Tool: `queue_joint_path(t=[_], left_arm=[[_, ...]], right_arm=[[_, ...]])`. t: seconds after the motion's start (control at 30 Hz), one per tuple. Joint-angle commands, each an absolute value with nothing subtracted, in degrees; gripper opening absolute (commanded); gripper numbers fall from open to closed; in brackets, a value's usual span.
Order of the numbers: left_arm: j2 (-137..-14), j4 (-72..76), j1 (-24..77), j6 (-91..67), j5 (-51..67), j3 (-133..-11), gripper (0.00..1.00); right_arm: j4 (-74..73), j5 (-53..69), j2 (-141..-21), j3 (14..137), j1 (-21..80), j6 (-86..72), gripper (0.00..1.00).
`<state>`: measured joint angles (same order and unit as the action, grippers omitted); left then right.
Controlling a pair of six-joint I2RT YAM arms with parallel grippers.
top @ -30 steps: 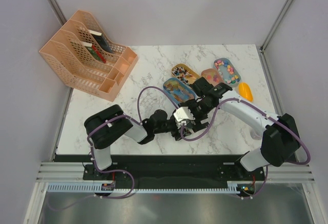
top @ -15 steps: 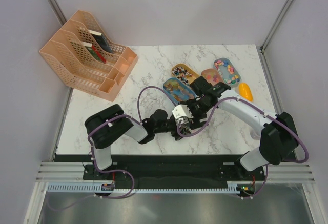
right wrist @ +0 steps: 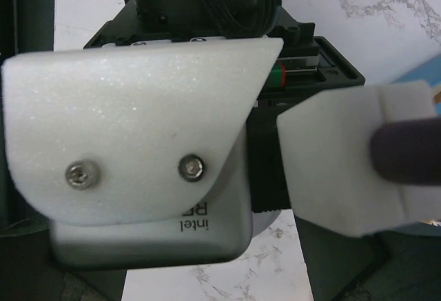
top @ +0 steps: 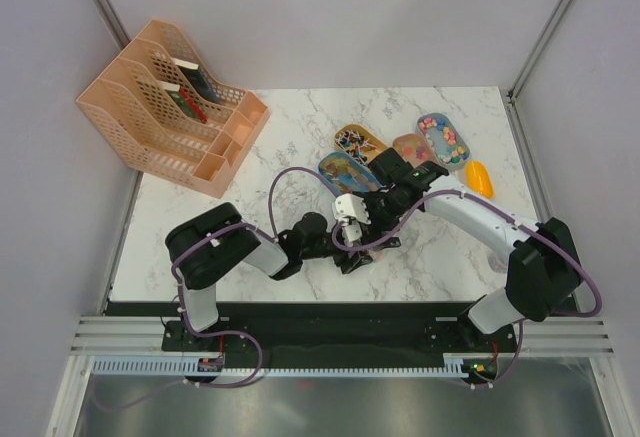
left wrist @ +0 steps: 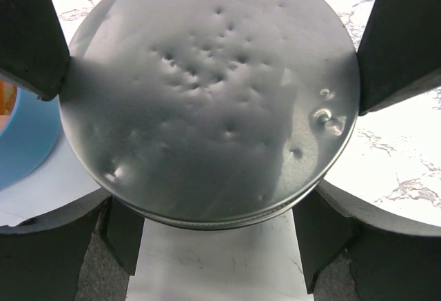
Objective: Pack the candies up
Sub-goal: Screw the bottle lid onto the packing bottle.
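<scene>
The candies lie in oval trays at the back of the table: dark-wrapped ones [top: 358,141], pink ones [top: 412,147] and multicoloured ones [top: 444,140]. A blue tray [top: 340,171] lies nearer, and its rim shows in the left wrist view [left wrist: 21,149]. My left gripper [left wrist: 210,74] is shut on a round dented metal tin [left wrist: 207,94] above the marble. In the top view the left gripper [top: 362,229] lies under the right arm. My right gripper [top: 378,229] hangs over the left wrist with its jaws shut on the same tin. Its view is filled by the left wrist's white-padded camera [right wrist: 145,142].
A yellow-orange scoop [top: 479,178] lies at the right of the trays. A peach file organiser [top: 170,107] stands at the back left. Purple cables [top: 285,182] loop over the arms in the middle. The two wrists are close together.
The left wrist with its white-padded camera has stayed where it was. The right wrist has shifted a little, staying over it. The trays have not moved.
</scene>
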<state>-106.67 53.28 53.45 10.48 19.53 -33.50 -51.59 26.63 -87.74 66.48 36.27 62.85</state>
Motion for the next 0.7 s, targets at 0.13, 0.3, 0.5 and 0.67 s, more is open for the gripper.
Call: queue_joint_path(t=[0.13,0.3,0.5,0.67], left_arm=[[-110.21,42.80,54.05,13.71,18.72,-32.96,0.24],[-110.21,42.71,53.96,13.71,18.90,-32.96,0.24],[-110.92,41.84,53.96,13.54,17.67,-34.01,0.26],[-110.39,41.57,53.88,13.80,17.84,-33.66,0.48]], right_arm=[[-54.41,26.72,-93.52,64.07,37.00,42.90,0.71],[-53.88,26.10,-93.16,64.60,37.53,37.73,0.71],[-53.53,27.95,-92.38,64.69,37.88,35.24,0.78],[-49.14,22.95,-88.77,63.72,37.62,36.29,0.98]])
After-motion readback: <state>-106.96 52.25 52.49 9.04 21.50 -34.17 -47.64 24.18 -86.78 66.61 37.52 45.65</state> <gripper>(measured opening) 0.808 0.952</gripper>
